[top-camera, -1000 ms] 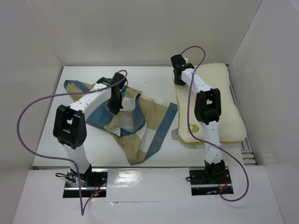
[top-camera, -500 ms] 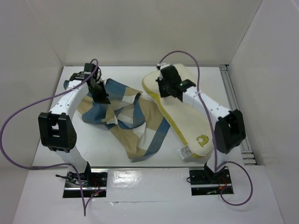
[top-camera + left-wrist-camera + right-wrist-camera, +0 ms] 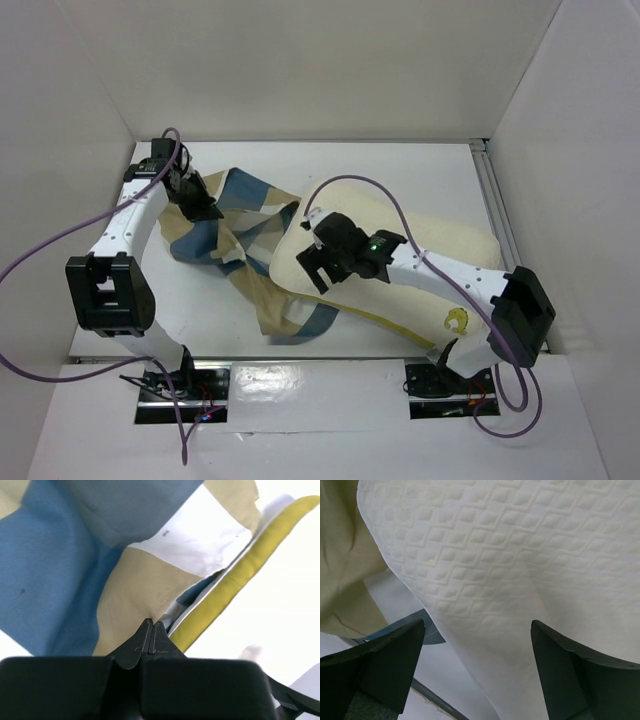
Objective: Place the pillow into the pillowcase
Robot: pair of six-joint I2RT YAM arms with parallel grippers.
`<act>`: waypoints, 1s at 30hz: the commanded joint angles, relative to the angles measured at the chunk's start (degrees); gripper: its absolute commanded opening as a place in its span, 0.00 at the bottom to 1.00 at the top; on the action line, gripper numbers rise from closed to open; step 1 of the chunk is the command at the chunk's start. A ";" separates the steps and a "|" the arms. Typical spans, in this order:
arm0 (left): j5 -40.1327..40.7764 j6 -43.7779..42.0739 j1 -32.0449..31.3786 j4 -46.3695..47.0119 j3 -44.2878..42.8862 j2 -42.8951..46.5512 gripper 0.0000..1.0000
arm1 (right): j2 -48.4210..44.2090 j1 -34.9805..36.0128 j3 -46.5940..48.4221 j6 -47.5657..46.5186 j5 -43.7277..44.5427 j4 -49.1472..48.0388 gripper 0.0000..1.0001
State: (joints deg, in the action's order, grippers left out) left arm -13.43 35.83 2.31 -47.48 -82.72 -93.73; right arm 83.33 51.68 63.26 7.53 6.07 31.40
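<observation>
The cream pillow (image 3: 440, 245) lies across the middle and right of the table, and its left end rests on the checked pillowcase (image 3: 255, 220). My left gripper (image 3: 200, 205) at the back left is shut on a tan edge of the pillowcase (image 3: 130, 590), holding it up. The pillow's yellow edge band (image 3: 235, 585) shows just past that edge. My right gripper (image 3: 312, 262) hovers over the pillow's left end. In the right wrist view that gripper (image 3: 477, 645) is open, with the quilted pillow (image 3: 520, 555) below it and nothing held. Tan pillowcase cloth (image 3: 340, 570) lies to its left.
White walls enclose the table (image 3: 400, 170) on the left, back and right. A metal rail (image 3: 492, 190) runs along the right edge. Purple cables (image 3: 60, 240) loop off both arms.
My right gripper carried the pillow left and forward onto the pillowcase, then opened and let go. My left gripper drew the pillowcase edge farther to the back left.
</observation>
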 commanded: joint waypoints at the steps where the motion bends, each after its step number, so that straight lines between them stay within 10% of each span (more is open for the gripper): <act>1: -2.83 0.82 -0.02 2.31 0.01 2.59 0.00 | -1.85 0.44 5.37 0.64 4.56 3.41 0.94; 9: -3.97 0.82 -0.55 3.44 1.16 3.12 0.00 | 8.47 -15.54 22.74 16.79 -0.94 5.60 1.00; 18: -4.06 0.29 -2.39 3.98 0.63 3.73 0.00 | 23.97 -16.61 25.33 27.62 -6.24 -7.93 0.97; 21: -4.06 0.29 -2.39 3.98 0.63 4.26 0.00 | 29.95 -16.61 28.22 28.42 -6.77 -8.02 0.78; 22: -4.06 0.29 -2.39 3.98 0.63 4.87 0.00 | 30.57 -16.61 28.23 27.90 -7.38 -8.54 0.41; 24: -4.06 -0.24 -2.39 3.98 0.10 4.88 0.00 | 30.58 -16.61 28.76 26.05 -7.91 -9.07 0.06; 30: -3.53 -0.77 -2.39 3.45 -0.95 5.93 0.00 | 19.27 -16.61 23.68 18.42 -8.95 -9.07 0.00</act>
State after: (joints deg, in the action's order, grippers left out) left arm -16.78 36.03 -0.19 -44.80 -81.84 -90.13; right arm 110.76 34.30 88.33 29.82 0.23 25.98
